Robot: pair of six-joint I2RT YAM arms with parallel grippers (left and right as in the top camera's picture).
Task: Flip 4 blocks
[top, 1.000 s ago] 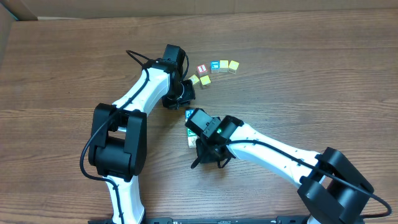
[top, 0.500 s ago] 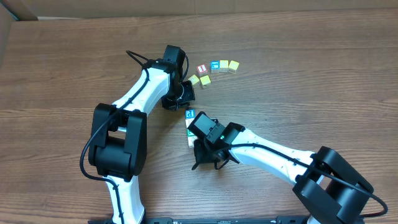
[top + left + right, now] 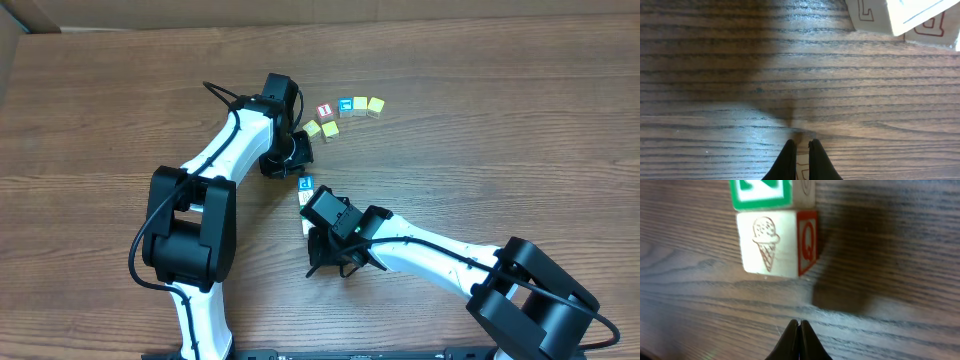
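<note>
Right, here is how I read the table (image 3: pixel 520 130) from my seat. The right pincer (image 3: pixel 799 323) is pressed fully together with nothing between its fingers. Its tip hangs low over the wood just short of the ice-cream block (image 3: pixel 771 242), not touching it. That block shows a cone on its broad face and a red Q on the face beside it. It sits flush against the green-and-white block (image 3: pixel 762 192), whose letter is cut off by the edge of the view.

From above, the blue block (image 3: pixel 307 184) heads the same short column, between the two arms. The blocks below it are mostly hidden under my right wrist, so I cannot count all four from up there.

I judge the fingers are pinched together on purpose. A single stiff point is better for nudging a small block onto another face than an open pair that might straddle it. The low approach also puts that point level with the block's side.

The left pincer (image 3: pixel 801 145) is drawn narrow too, holding nothing, its tip close to bare wood. Two pale cubes (image 3: pixel 875 12) with red-outlined letters sit in the top corner of its view, well apart from the tip. It seems parked beside the curved row of little cubes (image 3: pixel 350 106) at the far side, out of the right arm's way.
</note>
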